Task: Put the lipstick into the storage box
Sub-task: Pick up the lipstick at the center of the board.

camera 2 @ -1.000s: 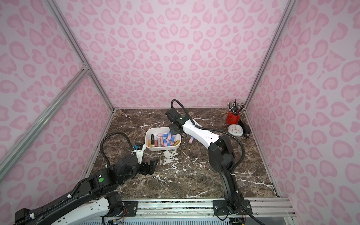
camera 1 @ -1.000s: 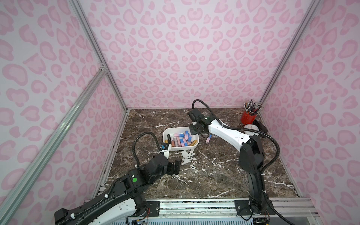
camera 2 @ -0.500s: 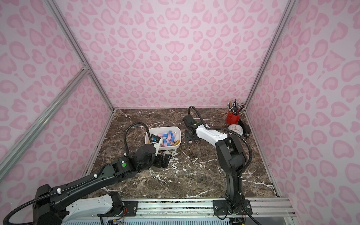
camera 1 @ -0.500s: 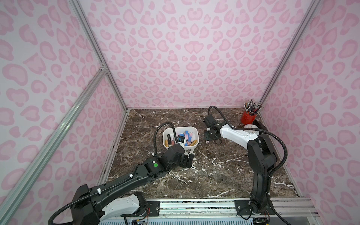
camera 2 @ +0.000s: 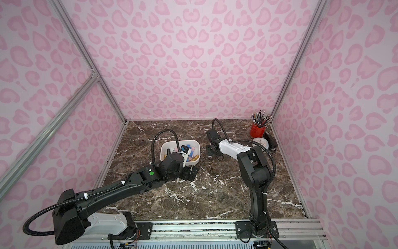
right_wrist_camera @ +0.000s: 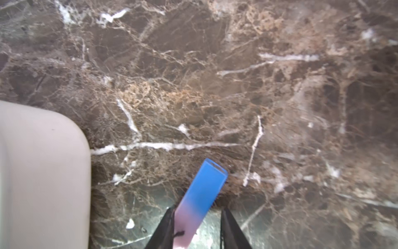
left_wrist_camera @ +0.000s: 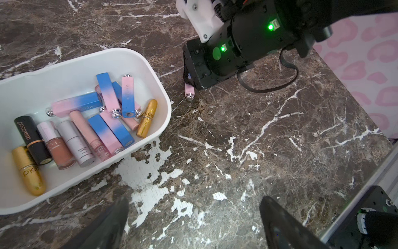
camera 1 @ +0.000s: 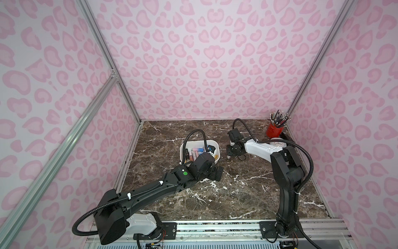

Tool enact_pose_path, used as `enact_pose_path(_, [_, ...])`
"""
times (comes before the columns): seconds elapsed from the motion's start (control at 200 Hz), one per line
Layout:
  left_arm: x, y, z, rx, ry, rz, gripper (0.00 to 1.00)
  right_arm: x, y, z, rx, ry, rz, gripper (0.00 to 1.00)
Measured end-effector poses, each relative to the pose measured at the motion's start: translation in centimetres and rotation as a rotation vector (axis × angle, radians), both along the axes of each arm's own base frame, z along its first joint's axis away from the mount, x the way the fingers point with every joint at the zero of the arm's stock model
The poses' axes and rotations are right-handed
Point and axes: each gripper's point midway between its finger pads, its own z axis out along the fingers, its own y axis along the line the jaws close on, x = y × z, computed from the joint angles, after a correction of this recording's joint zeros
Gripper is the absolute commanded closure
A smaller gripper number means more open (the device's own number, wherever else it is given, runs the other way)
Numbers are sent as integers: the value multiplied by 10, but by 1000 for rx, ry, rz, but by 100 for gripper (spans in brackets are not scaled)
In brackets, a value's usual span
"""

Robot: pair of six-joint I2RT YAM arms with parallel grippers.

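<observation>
A: Stage of the task?

B: Nearly finished, by the look of it. Brown marbled counter: no other loose tube in view, save one. White storage box, left of mid-counter: already loaded with a dozen or so tubes, lying flat and overlapping. The left hand: spread wide, empty, hanging over the counter just beside the box's near wall. The right hand: low over the counter just beside the box's end wall, narrowed around what seems the last lipstick.

A: Gripped?

B: Cannot tell. Pink-to-blue square tube, set between the jaws; one finger against the pink half, a sliver of gap at the opposite side. Outside the box, apart from its wall, silver cap end poking out beneath the hand in the left wrist view.

A: Left to do?

B: Judged from this: secure the grip, lift, carry across the rim, release inside.

A: Anything legible?

B: Largest first. "LESSXCOCO" in white, lengthwise on the black tube. Script brand lettering on both glitter-gold tubes. Faint lettering beginning "MA" on one pink-blue tube; rest unreadable. Small end sticker, seemingly "115". Print on the silver tube: too small to read.
</observation>
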Motion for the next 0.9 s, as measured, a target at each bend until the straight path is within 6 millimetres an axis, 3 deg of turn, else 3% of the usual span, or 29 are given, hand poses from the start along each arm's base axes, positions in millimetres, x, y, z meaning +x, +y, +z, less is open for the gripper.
enact_pose_path(0.28, [-2,2,3,-5,-14,-7,2,5,3,-2,4,7,-9,63])
enact_pose_path(0.445, [-6,11,2,-3,-25,-7,2,3,2,-14,-8,39,-16,71])
enact_pose_path(0.635, [-11,22,5,-11,-41,3,3,-1,5,-14,-12,53,-10,81])
enact_pose_path(0.745, [-15,29,7,-21,-54,9,2,-5,9,-2,-23,51,-1,81])
enact_pose_path(0.9, [-21,40,8,-33,-70,18,2,5,26,36,-27,-25,22,81])
